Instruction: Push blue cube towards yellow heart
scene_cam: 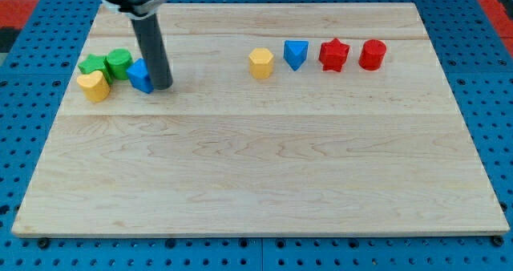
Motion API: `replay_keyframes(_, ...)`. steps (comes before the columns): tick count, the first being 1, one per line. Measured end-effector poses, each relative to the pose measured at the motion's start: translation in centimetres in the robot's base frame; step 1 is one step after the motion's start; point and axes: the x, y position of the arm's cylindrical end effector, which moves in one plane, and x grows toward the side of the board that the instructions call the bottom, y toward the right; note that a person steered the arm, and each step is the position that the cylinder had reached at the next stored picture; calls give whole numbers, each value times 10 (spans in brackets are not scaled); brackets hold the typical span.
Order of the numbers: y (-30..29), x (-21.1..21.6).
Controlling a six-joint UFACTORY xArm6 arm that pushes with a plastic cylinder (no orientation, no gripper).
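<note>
Camera view: my tip (163, 86) touches blue cube's (140, 76) right side, yellow heart (94, 86) just left.

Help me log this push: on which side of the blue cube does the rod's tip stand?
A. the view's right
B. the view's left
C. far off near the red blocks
A: my tip stands against the view's right side of the blue cube, with the yellow heart on the cube's left.
</note>
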Motion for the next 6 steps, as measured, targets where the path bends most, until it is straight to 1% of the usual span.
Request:
replay_keyframes(1,5,-2)
replay_keyframes(2,41,-25)
replay_keyframes(3,42,-42)
replay_keyframes(4,6,-39)
replay_keyframes(5,-10,-18)
replay_keyframes(6,-17,-8)
